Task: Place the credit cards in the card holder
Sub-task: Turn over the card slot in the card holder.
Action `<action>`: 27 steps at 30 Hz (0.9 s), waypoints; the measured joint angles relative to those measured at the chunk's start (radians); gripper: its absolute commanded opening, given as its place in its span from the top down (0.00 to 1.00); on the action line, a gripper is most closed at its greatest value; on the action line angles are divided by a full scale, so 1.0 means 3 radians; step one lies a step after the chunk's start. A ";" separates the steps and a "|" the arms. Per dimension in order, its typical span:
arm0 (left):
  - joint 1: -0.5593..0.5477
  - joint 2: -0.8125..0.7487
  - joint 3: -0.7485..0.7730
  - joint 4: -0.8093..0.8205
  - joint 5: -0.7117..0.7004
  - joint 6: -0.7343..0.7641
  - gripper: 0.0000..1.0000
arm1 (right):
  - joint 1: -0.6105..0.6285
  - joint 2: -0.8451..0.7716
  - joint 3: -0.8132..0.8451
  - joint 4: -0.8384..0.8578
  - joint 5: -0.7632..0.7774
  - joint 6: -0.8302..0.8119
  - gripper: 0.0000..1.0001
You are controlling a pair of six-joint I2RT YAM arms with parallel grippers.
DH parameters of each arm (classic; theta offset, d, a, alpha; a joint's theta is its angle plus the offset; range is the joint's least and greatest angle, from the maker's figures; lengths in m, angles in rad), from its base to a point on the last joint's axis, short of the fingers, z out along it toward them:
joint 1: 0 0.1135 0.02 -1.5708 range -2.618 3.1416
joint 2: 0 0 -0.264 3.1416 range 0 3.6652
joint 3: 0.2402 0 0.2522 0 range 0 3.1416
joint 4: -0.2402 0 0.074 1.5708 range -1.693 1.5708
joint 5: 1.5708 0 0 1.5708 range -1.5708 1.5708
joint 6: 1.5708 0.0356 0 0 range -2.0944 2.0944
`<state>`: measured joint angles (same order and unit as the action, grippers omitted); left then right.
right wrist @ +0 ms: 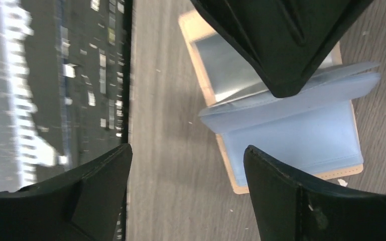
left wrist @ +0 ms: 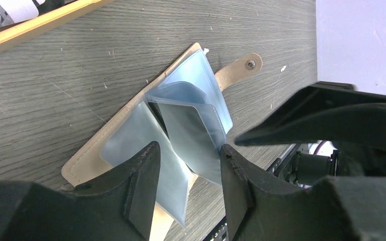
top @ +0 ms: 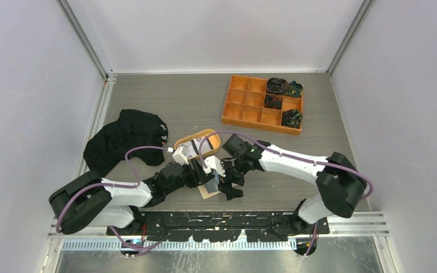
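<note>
Card holder (left wrist: 196, 75) beneath left hand (left wrist: 189, 148)

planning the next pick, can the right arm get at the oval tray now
Probably yes: the right pincer is open and empty, and the oval tray lies close beyond it, uncovered.

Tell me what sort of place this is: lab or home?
Most likely a lab robot cell: plain white walls in aluminium framing, a wood-grain table, staged props like the orange compartment box.
</note>
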<state>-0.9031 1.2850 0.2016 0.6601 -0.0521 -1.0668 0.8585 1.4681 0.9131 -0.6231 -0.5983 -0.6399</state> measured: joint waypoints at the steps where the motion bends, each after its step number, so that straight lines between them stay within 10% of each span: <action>1: 0.0000 0.0005 -0.0001 0.0006 0.0001 0.0000 0.53 | 0.0045 0.0039 -0.0051 0.0076 0.0116 -0.0034 0.13; 27: 0.0001 0.0027 -0.0022 0.0071 -0.0001 0.0000 0.53 | 0.0290 0.0294 -0.0202 0.0893 0.1221 0.0351 0.23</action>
<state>-0.9028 1.2930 0.1951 0.6815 -0.0525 -1.0668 0.9455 1.5562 0.8524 -0.3553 -0.2321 -0.5346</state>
